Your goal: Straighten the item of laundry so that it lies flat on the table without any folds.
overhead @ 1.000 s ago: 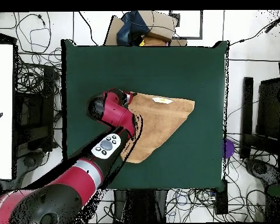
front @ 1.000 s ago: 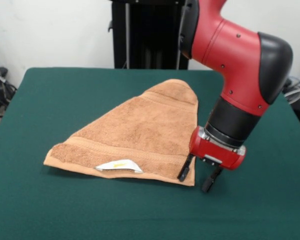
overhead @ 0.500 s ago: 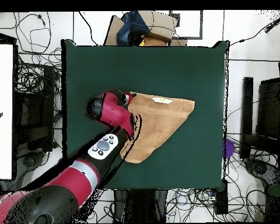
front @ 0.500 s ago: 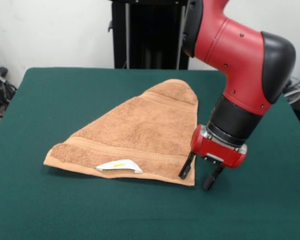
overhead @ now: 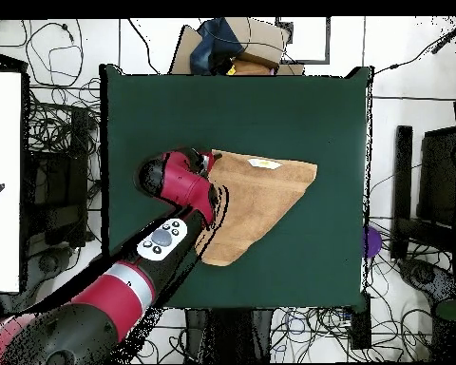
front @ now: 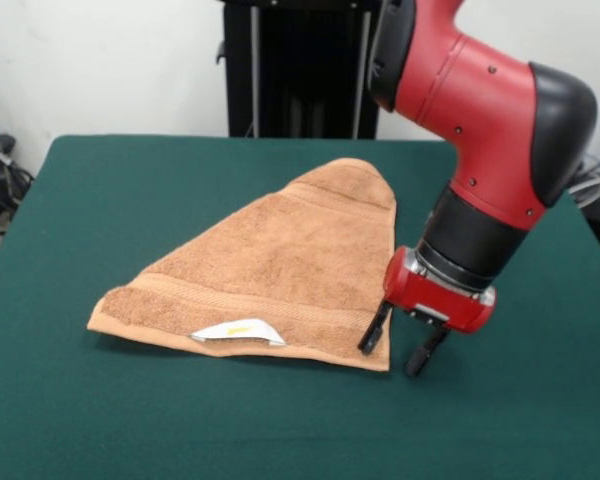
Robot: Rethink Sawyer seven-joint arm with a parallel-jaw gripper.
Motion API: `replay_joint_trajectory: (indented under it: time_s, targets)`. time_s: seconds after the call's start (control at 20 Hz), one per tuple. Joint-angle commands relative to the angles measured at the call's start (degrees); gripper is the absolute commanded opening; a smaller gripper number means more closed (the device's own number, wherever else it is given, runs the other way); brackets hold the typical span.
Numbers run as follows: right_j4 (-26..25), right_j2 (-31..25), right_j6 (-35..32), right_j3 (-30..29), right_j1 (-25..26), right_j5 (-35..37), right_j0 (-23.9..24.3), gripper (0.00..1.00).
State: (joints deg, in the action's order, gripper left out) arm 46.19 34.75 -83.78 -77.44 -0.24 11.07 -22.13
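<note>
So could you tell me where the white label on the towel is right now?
In the front view, the white label sits on the towel's near edge, left of the tool at the towel's near right corner.

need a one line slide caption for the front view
Sawyer's open gripper straddles the near corner of a folded tan towel on the green table.
</note>
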Motion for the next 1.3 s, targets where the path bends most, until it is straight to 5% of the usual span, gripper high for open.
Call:
replay_joint_trajectory:
  time_s: [0.05, 1.3]
  targets:
    - [-1.7, -4.4, -15.7, 0.2, 4.0, 9.4, -0.7, 1.0]
    - [-2.4, -2.8, -14.6, 0.6, 4.6, 9.6, -0.6, 1.0]
